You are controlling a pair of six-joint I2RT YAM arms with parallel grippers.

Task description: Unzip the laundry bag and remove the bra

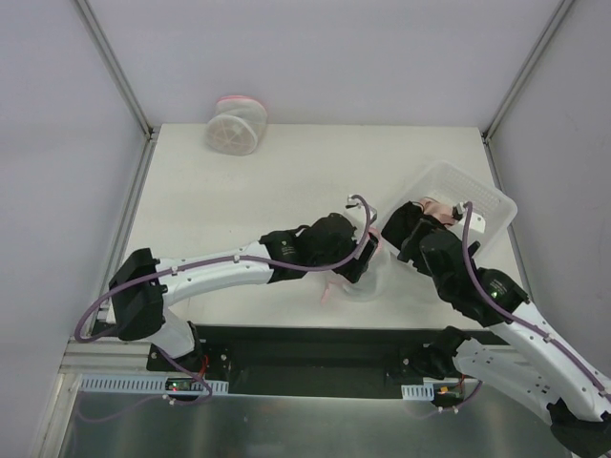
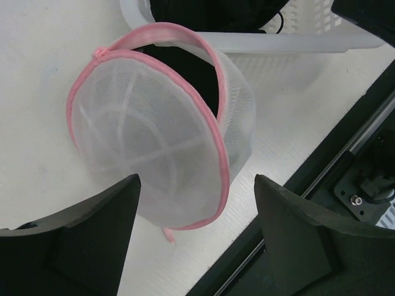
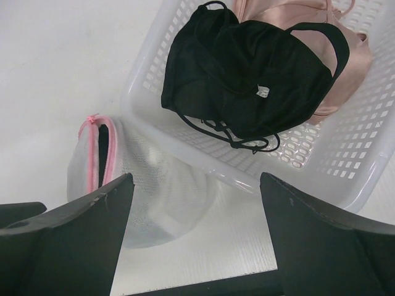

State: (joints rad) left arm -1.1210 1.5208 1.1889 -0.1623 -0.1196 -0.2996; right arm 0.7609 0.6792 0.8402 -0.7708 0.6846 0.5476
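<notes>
A white table [image 1: 239,191] is enclosed on three sides by plain pale grey walls [image 1: 315,57], joined at the far corners by slanting aluminium posts [image 1: 115,67]. The near edge is bordered by a black rail [image 1: 315,348] and brushed metal sheeting [image 1: 286,425]. Soft, even light is cast throughout.

Basket [image 3: 364,142] holds black garment [image 3: 247,80] and pink bra [image 3: 355,68].

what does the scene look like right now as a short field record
laundry bag: on table beside basket, pink zipper partly open
basket: white, holds black garment and beige-pink bra
left fingers: open, framing the laundry bag
right fingers: open, empty, above bag and basket
second mesh bag: far edge of table, left side
</notes>
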